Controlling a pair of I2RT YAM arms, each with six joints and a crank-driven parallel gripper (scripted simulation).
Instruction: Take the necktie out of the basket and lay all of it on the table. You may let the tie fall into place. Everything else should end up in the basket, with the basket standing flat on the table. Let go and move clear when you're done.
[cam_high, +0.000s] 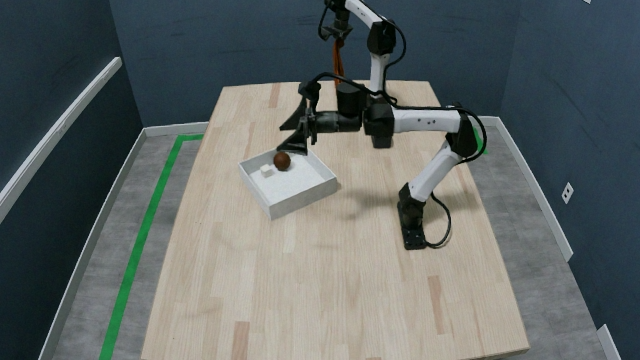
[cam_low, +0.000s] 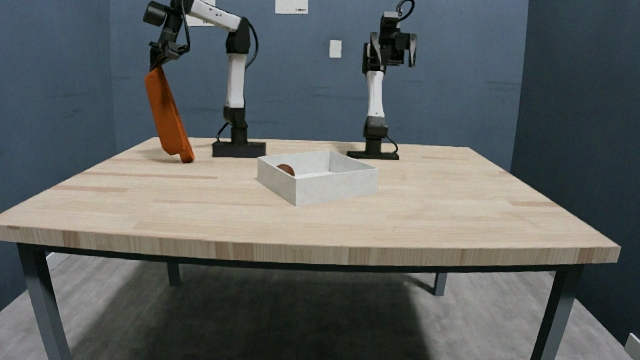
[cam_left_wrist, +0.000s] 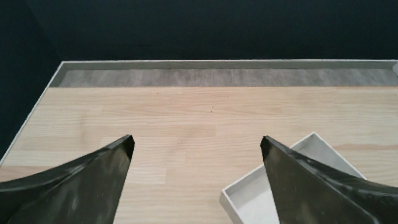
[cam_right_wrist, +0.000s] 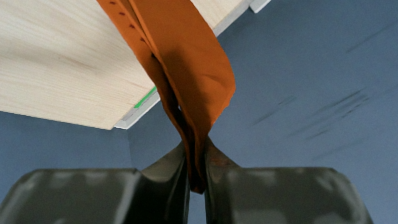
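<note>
The orange necktie (cam_high: 338, 61) (cam_low: 167, 112) (cam_right_wrist: 195, 65) hangs folded from my right gripper (cam_high: 339, 40) (cam_low: 156, 65) (cam_right_wrist: 197, 133), which is shut on it. Its lower end is close over the table; contact is unclear. The light grey basket (cam_high: 302, 201) (cam_low: 336, 188) (cam_left_wrist: 230, 207) stands flat on the table, away from the tie. A brown ball (cam_high: 282, 161) (cam_low: 286, 170) and a small white block (cam_high: 266, 170) lie inside it. My left gripper (cam_high: 279, 139) (cam_low: 393, 59) (cam_left_wrist: 197, 138) is open and empty, raised above the table and partly in front of the basket in the left wrist view.
The wooden table (cam_high: 325, 280) (cam_low: 450, 210) carries both arm bases. The left arm's base (cam_high: 414, 237) (cam_low: 373, 155) and the right arm's base (cam_low: 239, 149) stand along one side. In the top view the left arm reaches across in front of the tie's lower part.
</note>
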